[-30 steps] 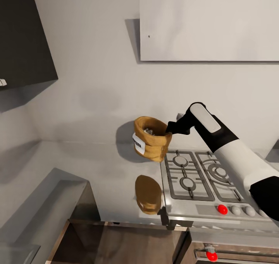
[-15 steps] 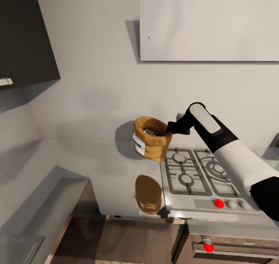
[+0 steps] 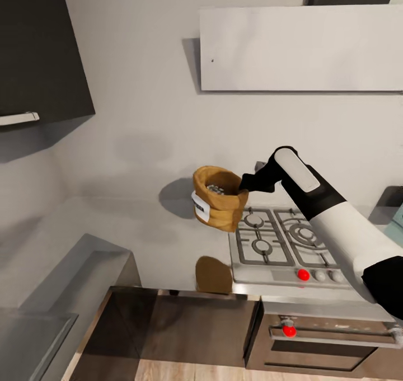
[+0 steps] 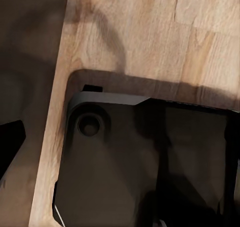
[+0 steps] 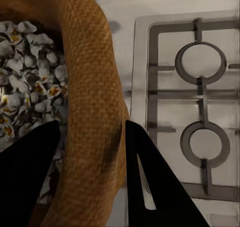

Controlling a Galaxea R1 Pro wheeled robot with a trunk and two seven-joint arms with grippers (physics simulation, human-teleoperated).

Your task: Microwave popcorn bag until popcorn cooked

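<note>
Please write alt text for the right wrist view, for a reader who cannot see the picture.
The right gripper pinches the rolled rim of the tan popcorn bag, one dark finger inside the bag and one outside. Whitish-grey popcorn fills the bag. Beyond it lies a steel gas hob with two round burner grates, set in the pale grey countertop.

Even, soft light fills the head view; the popcorn bag (image 3: 219, 197) throws a blurred shadow on the wall and a brown reflection on the glossy surface (image 3: 151, 241). The left wrist view is dim, with soft shadows crossing the wood floor (image 4: 150, 32). Renders look slightly soft throughout.
</note>
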